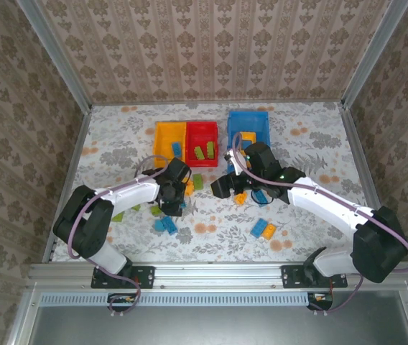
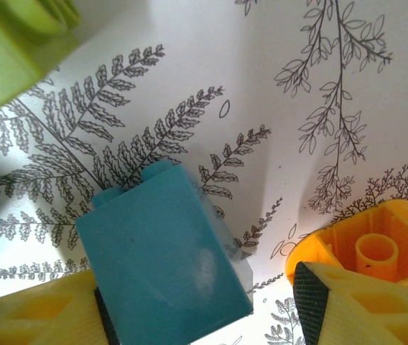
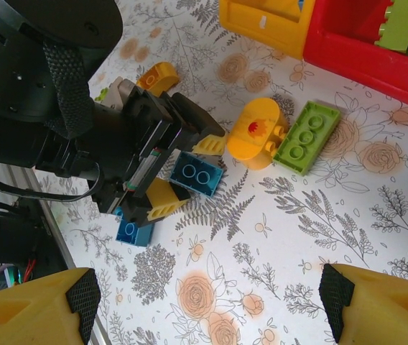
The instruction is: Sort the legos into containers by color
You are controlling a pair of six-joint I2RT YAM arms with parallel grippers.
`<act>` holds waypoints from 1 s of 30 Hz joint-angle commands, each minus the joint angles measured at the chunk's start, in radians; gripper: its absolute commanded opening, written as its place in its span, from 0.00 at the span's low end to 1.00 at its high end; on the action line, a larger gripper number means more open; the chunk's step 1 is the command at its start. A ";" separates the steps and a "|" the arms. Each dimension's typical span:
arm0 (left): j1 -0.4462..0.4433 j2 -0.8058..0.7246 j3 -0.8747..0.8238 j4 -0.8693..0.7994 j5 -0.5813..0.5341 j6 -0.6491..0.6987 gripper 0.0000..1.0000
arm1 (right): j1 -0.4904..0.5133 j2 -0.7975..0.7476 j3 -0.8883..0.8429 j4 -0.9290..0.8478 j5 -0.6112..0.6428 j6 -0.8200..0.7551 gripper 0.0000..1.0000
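Observation:
My left gripper [image 2: 207, 302] is down at the table and open around a blue lego [image 2: 164, 251]. Its left pad is against the brick; the right fingertip [image 2: 310, 293] stands apart from it. An orange lego [image 2: 376, 248] lies just behind that fingertip and a green lego [image 2: 10, 50] is at the upper left. My right gripper [image 3: 210, 298] hangs open over bare cloth with nothing between its fingers. From it I see the left gripper [image 3: 189, 172] straddling the blue lego [image 3: 195, 172]. The yellow bin [image 1: 162, 129], red bin [image 1: 202, 127] and blue bin [image 1: 231, 128] stand at the back.
An orange rounded brick [image 3: 258, 133] and a green brick [image 3: 306, 136] lie between the left gripper and the bins. Green bricks lie by the left arm. Loose blue bricks [image 1: 164, 225] and a blue and orange pair [image 1: 263, 230] lie near the front.

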 commanded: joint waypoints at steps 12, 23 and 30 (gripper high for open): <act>0.080 -0.055 0.102 -0.115 -0.171 0.041 0.19 | -0.001 0.013 0.048 0.031 -0.019 0.010 0.81; 0.195 0.082 0.476 -0.286 -0.177 0.700 0.16 | -0.005 0.022 0.085 0.142 0.066 0.085 0.81; 0.236 0.342 0.844 -0.439 -0.197 1.061 0.20 | -0.009 0.082 0.143 0.161 0.103 0.150 0.82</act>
